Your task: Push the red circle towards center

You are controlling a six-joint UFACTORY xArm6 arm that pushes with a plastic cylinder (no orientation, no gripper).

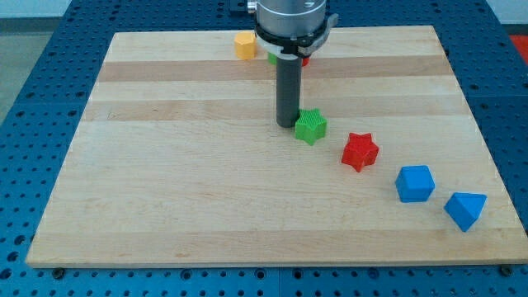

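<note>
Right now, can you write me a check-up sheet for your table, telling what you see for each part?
Surface: pale wooden board, flat, on a blue perforated table.
Job's things: red circle mostly hidden behind my arm at the view's top; only a red sliver shows.
Clutter: green star, red star, blue cube, blue wedge-like block, yellow block, a green sliver beside the rod.
Grippers: none; my tip sits just left of the green star, touching or nearly.
Cables: nothing seen.
Surroundings: nothing seen.
</note>
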